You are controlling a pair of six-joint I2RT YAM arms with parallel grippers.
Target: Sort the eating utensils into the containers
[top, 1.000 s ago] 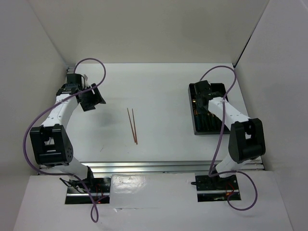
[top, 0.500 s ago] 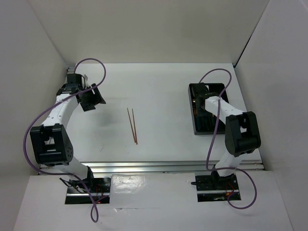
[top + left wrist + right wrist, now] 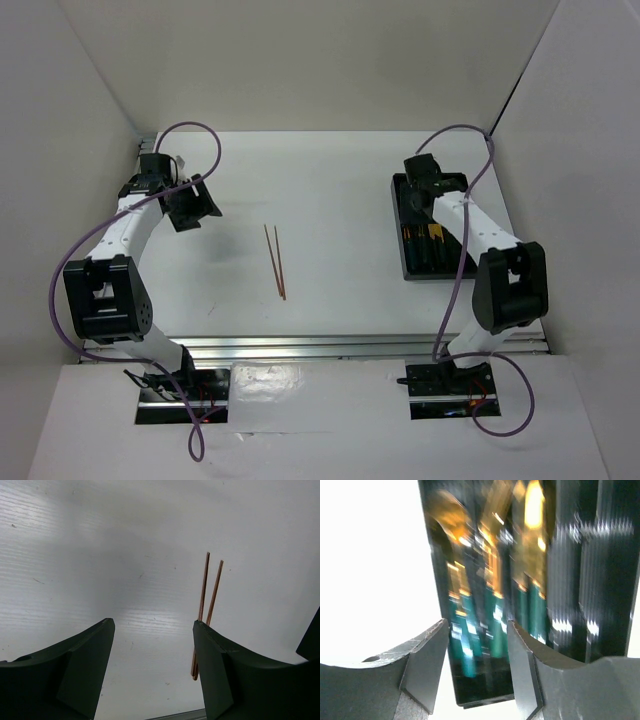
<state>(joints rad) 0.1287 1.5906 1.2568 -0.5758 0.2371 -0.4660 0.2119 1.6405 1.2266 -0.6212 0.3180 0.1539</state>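
The right pincer has just parted, empty, above the utensils in the tray; chopsticks ahead of the left pincer (also apart) remain unsorted

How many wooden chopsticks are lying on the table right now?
2. The thin brown wooden chopsticks lie side by side on the white table, left of centre. The black divided plastic tray is partly covered by the right arm, so more could hide there.

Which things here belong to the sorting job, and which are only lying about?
Of the job: thin brown wooden chopsticks; black rectangular plastic tray with compartments; gold-headed, teal-handled utensils in it.
Not of the job: purple cables on the arms; white table.
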